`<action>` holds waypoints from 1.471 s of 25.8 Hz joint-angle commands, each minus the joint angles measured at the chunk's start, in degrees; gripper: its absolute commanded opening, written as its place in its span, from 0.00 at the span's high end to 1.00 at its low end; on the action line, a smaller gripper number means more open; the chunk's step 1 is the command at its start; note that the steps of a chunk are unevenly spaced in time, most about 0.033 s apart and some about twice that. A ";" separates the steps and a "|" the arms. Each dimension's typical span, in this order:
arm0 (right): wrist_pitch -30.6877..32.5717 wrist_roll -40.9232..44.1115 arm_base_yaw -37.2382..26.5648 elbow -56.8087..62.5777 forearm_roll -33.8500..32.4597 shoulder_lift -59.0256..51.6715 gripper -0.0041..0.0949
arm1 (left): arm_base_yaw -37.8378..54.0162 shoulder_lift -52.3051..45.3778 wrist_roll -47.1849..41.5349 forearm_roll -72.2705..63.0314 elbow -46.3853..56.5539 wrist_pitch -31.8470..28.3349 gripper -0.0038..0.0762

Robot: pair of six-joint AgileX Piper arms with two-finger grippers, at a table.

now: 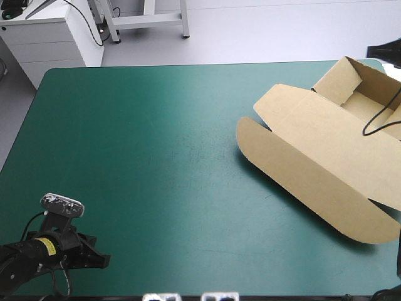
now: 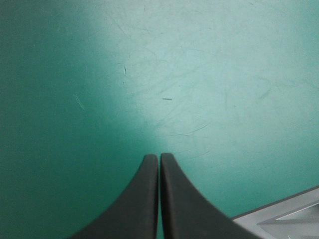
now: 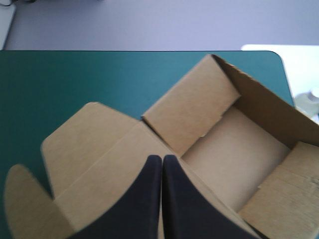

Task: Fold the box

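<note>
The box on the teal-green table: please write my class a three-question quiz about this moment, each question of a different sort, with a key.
1. True or false: the box is an open tray with its lid lying flat.
2. The left gripper hangs over: A) the lid, B) bare teal-green cover, C) the tray's inside.
3. Fill in: the right gripper has its fingers ____.
Key: 1 true; 2 B; 3 shut.
</note>
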 commanded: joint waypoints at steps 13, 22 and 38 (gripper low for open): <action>-9.63 -4.62 15.33 54.43 1.47 -46.12 0.97 | -0.13 0.05 2.72 -0.59 -1.41 -9.30 0.96; -14.46 -5.48 15.33 73.79 1.49 -63.40 0.97 | -0.13 -0.25 3.40 -0.71 0.58 -10.72 0.96; -16.50 -5.48 15.33 89.06 1.27 -75.56 0.97 | -0.13 -0.73 3.53 -0.71 6.57 -14.00 0.96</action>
